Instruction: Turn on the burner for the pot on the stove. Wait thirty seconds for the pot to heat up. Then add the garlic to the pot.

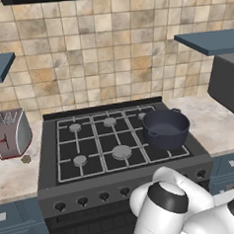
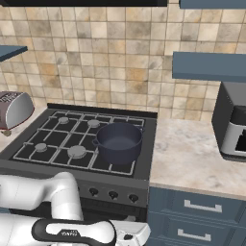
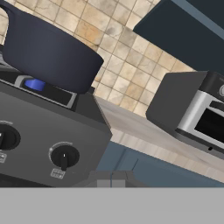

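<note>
Burner lit under the pot; waiting for heat

The pot (image 1: pixel 166 129) sits on the stove (image 1: pixel 49 185) at its front right burner, and in the hand view a blue flame (image 3: pixel 35 84) shows under the pot, so the knob step looks done and the wait is in hand. The jaws are shut and hold nothing, low by the stove's front knobs (image 3: pixel 64 156). The garlic (image 1: pixel 26 158) lies on the counter (image 1: pixel 14 178) left of the stove, beside the toaster (image 1: pixel 10 132); next comes a reach there with jaws opened.
</note>
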